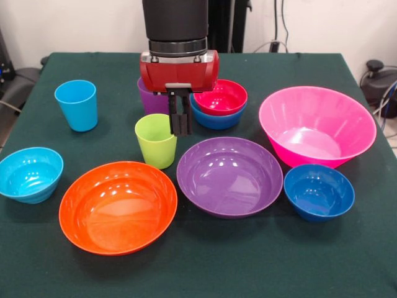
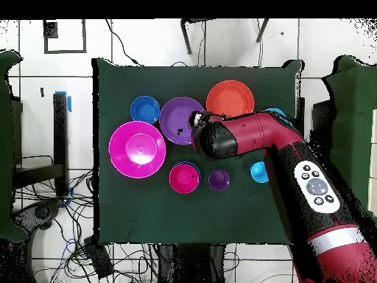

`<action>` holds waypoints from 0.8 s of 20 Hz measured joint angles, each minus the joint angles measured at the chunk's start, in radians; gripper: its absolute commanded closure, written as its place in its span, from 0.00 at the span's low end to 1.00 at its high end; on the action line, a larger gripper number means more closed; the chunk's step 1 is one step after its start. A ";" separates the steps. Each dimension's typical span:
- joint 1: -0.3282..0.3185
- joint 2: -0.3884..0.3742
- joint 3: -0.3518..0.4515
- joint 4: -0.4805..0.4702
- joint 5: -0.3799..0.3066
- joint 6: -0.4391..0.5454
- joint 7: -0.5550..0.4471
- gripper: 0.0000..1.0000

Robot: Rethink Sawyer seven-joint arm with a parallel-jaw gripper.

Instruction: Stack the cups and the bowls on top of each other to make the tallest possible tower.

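My gripper (image 1: 179,127) hangs at the right rim of the lime green cup (image 1: 155,143), which stands upright on the table. Its fingers (image 1: 174,118) sit close together, with nothing between them. The red bowl (image 1: 220,97) is nested in the blue bowl (image 1: 217,119) just behind and to the right. The purple cup (image 1: 147,96) stands behind the gripper, partly hidden. The light blue cup (image 1: 76,104) stands at the left. In the overhead view the arm (image 2: 250,136) hides the green cup.
The wide orange bowl (image 1: 118,207) and the wide purple bowl (image 1: 229,176) lie in front. The big pink bowl (image 1: 316,127) is at the right, with the dark blue bowl (image 1: 319,191) before it. The cyan bowl (image 1: 30,174) is at the front left.
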 measured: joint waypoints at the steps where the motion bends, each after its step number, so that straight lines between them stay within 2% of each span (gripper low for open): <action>1: 0.000 0.000 0.000 0.000 0.000 0.000 0.000 1.00; 16: -0.018 -0.054 0.017 0.000 0.000 0.000 0.000 1.00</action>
